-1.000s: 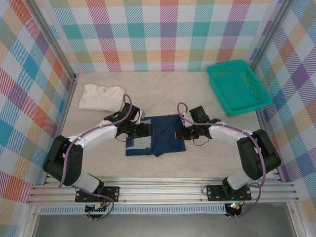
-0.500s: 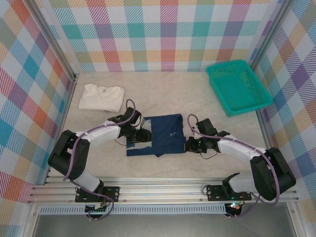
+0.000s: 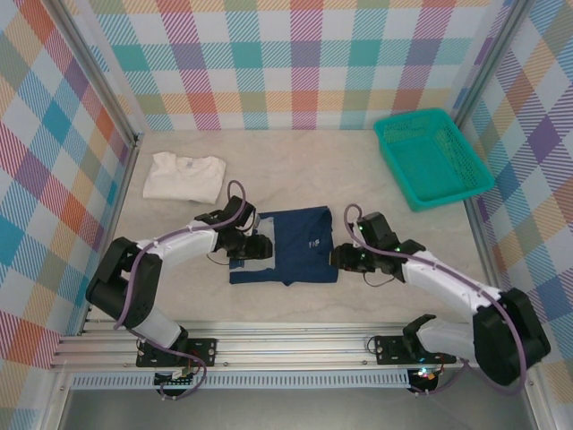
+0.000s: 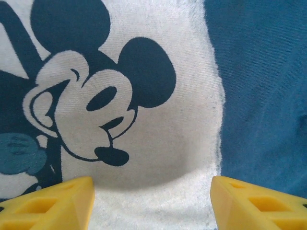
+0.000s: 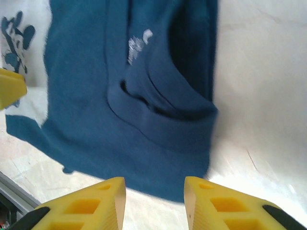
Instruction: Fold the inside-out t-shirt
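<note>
Soft navy knit t-shirt, folded roughly rectangular at mid-table, its fuzzy white cartoon-mouse print under the left gripper, spread and empty; right gripper, parted, empty, at its right edge.

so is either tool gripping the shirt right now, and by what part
Nothing is held: the right tool stands open at the edge of the inside-out t-shirt, no cloth pinched, and the left tool is open above it.

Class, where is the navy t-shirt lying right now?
In the top view, the navy t-shirt lies mid-table between the left gripper and right gripper.
</note>
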{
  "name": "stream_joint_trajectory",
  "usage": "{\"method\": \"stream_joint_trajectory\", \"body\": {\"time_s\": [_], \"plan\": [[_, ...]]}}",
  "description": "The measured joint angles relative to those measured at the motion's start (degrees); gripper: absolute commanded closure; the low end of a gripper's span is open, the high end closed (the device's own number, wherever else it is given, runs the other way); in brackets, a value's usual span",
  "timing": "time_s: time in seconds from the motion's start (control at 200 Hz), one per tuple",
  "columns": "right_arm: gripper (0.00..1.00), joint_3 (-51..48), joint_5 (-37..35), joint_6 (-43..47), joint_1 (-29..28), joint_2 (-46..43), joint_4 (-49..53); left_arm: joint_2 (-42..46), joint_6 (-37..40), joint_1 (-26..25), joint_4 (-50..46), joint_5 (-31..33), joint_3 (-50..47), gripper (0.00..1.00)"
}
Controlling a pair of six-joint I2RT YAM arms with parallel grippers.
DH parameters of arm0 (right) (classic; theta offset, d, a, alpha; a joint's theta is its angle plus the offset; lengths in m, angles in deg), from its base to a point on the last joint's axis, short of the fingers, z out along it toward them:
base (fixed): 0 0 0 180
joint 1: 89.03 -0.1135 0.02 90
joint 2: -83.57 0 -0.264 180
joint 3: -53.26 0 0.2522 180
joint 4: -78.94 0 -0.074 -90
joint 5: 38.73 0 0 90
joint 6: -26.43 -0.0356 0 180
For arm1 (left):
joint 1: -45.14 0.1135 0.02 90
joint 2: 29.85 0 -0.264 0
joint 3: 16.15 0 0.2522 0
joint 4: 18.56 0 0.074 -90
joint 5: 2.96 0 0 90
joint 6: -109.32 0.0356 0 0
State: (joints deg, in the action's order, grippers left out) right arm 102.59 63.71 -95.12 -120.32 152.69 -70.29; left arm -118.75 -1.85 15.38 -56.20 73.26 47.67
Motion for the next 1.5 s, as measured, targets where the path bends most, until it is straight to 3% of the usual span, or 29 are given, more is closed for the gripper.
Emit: {"method": "stream_joint_trajectory", "body": {"time_s": [0.32,0.55,0.835,0.98,1.105,1.22,1.36,1.5], "plan": [[0.85,11.4,0.2,-0.3,-4.3,23.5,-4.1,-1.9,0.0,0.0,0.3,4.8,2.0,0.34],[0.85,13.9,-1.0,0.6,0.8,27.1,-2.4,-4.0,0.0,-1.1,0.2,4.3,0.5,0.35],[0.78,36.7,-0.3,14.6,4.2,42.6,1.5,-1.0,-4.2,-18.3,5.0,-3.8,-2.1,0.33],[0.69,43.3,1.3,19.6,4.5,42.8,2.0,-0.4,-4.3,-19.8,7.6,-6.1,1.0,0.3],[0.56,40.2,2.7,19.6,6.4,36.5,2.1,4.0,-3.3,-15.7,9.6,-4.7,2.6,0.25],[0.45,34.5,3.0,16.5,10.8,30.3,2.2,5.5,-3.3,-4.7,12.2,-4.5,3.8,0.22],[0.34,31.1,0.4,13.0,14.8,29.6,3.9,-3.5,-1.6,7.0,12.9,-4.2,9.9,0.19],[0.27,31.1,-0.4,11.8,14.9,32.7,5.1,-15.5,1.6,11.0,10.8,-5.6,18.3,0.17]]}}
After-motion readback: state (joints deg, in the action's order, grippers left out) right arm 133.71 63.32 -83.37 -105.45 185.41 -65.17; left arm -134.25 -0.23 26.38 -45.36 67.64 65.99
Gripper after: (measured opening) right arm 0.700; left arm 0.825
